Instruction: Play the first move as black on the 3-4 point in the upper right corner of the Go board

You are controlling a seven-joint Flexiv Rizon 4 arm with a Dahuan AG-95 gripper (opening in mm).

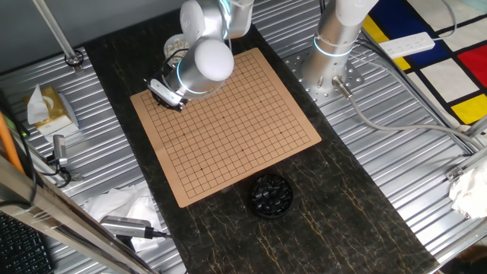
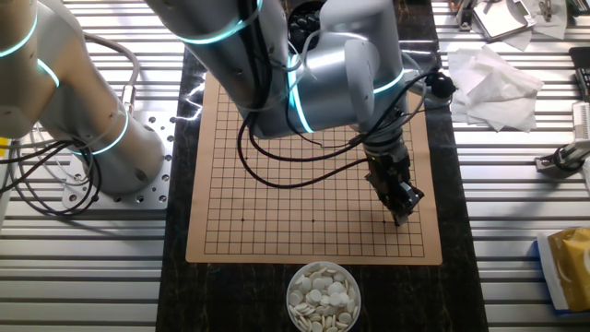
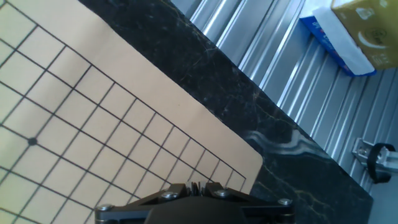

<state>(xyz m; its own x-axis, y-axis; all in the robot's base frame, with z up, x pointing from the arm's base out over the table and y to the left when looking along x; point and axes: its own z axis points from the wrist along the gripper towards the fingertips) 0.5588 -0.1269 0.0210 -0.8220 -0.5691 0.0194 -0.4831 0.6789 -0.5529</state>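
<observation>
Zero stones seen on board (image 2: 277,184). Found gripper (image 2: 403,210) low over the board's right corner, up and right of white bowl (image 2: 323,295). Couldn't tell if closed claw was empty or pinching black: tips hidden in hand view, too small elsewhere. No loose black spotted outside black bowl (image 1: 271,195). Judged 3-4 point (image 3: 55,111) one crossing off star dot (image 3: 32,142). Needed to centre there, drop straight, release softly.
</observation>
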